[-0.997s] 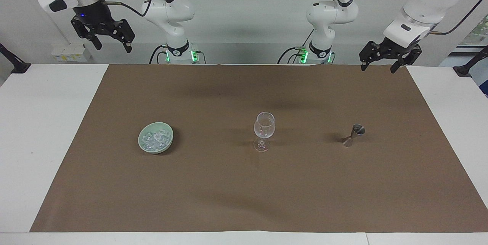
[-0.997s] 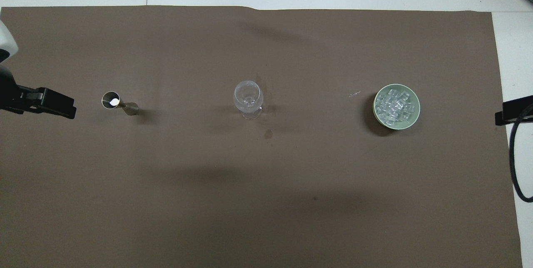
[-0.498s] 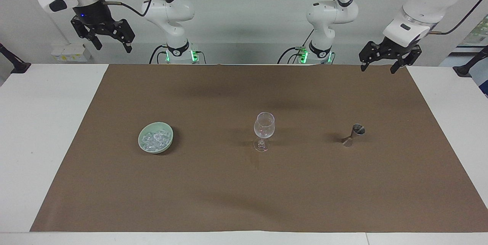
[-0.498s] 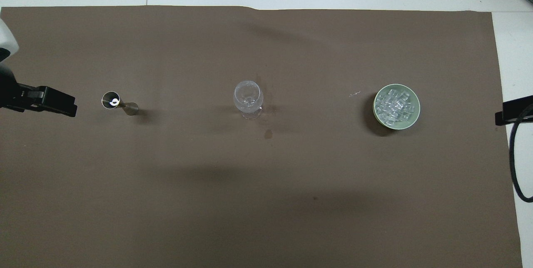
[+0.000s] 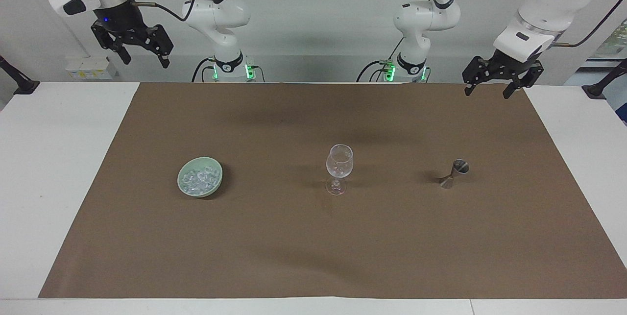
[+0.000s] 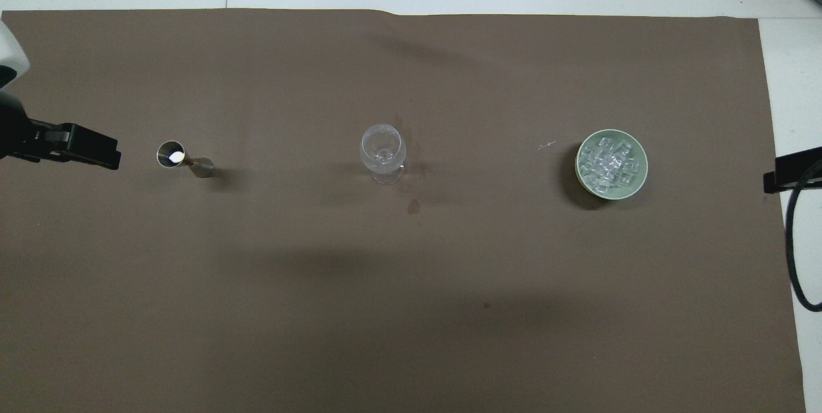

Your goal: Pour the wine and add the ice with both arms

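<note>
Left gripper [image 5: 495, 85] has shifted a touch since a second ago, drifting away from the robots' end of the desk; nothing else has moved. Landmark = glass [image 5: 339, 168], upright mid-mat [image 5: 313, 246]. Jigger [image 5: 454, 173] stands beside the glass toward the left arm's end, well apart from it, top cup catching a glint in the overhead view. Bowl [image 5: 200, 177] with ice [image 5: 198, 179] sits beside the glass toward the right arm's end, also well apart. All three in a row, about level with the glass. Left gripper hangs in the air over the mat's edge at the robots' end, empty, jaws wide. Right gripper [image 5: 139, 46] is high up past the mat's corner at its own end, empty, jaws wide; that arm is waiting. Nothing poured or dropped yet by the look of it; the glass looks empty. Handling guess: ice chunks are small, hard, slick, likely to squirt out of a pinch, so take one square across flat faces, straight down. Jigger is light, rigid metal, tips easily; grip at the narrow waist. Glass is fragile and top-heavy, keep clear of the rim.
</note>
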